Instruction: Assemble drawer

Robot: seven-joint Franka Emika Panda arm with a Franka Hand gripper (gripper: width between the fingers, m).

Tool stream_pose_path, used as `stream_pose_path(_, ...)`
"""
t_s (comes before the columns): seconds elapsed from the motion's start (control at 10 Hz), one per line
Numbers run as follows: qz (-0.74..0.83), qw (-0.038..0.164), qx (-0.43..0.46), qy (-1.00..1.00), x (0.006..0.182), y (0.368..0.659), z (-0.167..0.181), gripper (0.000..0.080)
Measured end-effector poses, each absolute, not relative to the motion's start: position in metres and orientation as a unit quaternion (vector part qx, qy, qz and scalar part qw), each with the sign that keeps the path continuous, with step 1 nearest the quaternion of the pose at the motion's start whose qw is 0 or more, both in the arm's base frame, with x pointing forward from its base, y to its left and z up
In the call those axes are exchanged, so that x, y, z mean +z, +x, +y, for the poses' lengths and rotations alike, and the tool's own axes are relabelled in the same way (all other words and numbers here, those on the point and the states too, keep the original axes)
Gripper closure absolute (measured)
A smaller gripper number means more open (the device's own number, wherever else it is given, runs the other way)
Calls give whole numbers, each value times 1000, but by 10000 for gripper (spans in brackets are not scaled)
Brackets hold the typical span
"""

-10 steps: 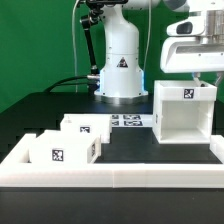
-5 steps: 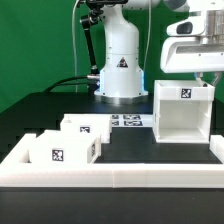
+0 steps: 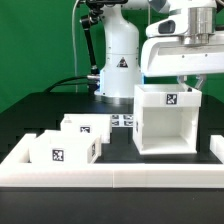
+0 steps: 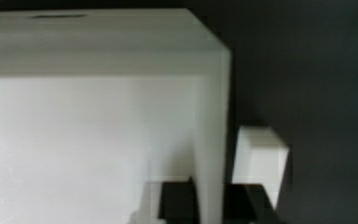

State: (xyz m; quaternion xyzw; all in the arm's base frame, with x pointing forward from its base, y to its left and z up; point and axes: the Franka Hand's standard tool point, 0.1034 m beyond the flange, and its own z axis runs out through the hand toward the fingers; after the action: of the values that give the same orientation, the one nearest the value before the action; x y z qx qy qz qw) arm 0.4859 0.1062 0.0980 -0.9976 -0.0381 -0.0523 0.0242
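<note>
The large white open drawer box (image 3: pixel 165 122) stands on the black table at the exterior view's right, its open side toward the camera. My gripper (image 3: pixel 187 84) comes down on the top of its right wall and is shut on that wall. In the wrist view the thin white wall (image 4: pixel 217 120) runs between my two dark fingers (image 4: pixel 179 205), with my gripper (image 4: pixel 215 192) closed round it. Two smaller white drawer pieces (image 3: pixel 85 127) (image 3: pixel 62 150) with marker tags sit at the exterior view's left.
A raised white rim (image 3: pixel 110 172) borders the table's front and sides. The marker board (image 3: pixel 124 120) lies flat behind the small pieces. The arm's white base (image 3: pixel 120 62) stands at the back centre. A white block (image 4: pixel 261 155) shows beside the held wall.
The gripper and the large drawer box have moved together toward the exterior view's left and nearer the camera. The two small pieces have not moved.
</note>
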Motion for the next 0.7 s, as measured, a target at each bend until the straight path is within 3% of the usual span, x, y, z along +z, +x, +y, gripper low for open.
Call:
stream_pose_path(0.3, -58, 25, -99, -993, 98, 530, 95, 762)
stream_pose_path(0.7, -60, 25, -99, -993, 98, 528, 98, 762)
